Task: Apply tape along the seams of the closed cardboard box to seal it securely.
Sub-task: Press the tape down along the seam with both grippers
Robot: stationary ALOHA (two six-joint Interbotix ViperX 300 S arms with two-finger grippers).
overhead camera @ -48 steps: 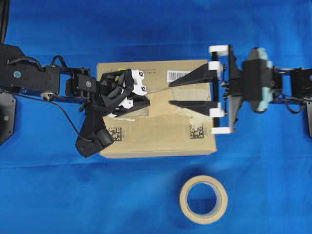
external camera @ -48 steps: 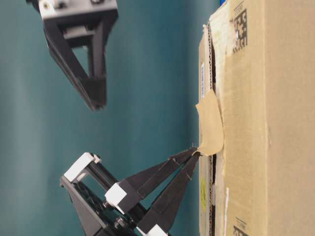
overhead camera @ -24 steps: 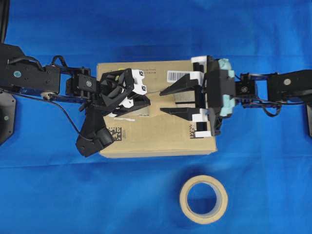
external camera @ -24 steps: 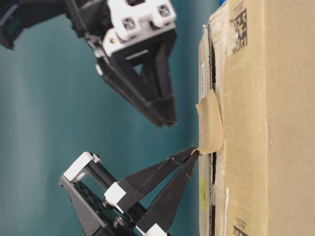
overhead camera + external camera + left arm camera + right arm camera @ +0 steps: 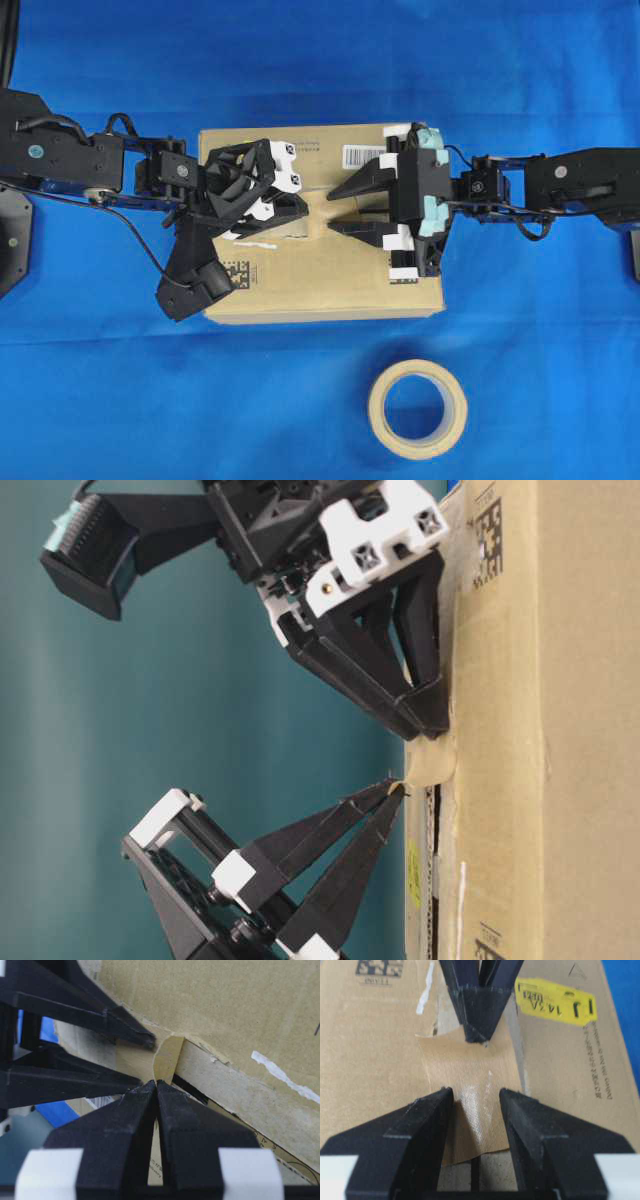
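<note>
Pinched shut, the left gripper [image 5: 480, 1035] clamps one edge of the small tan square of masking tape [image 5: 470, 1090] at the middle of the brown cardboard box [image 5: 330, 280] top. Spread wide, the right gripper [image 5: 476, 1102] presses its fingertips [image 5: 430, 715] on the tape, over the dark seam [image 5: 187, 1087].
</note>
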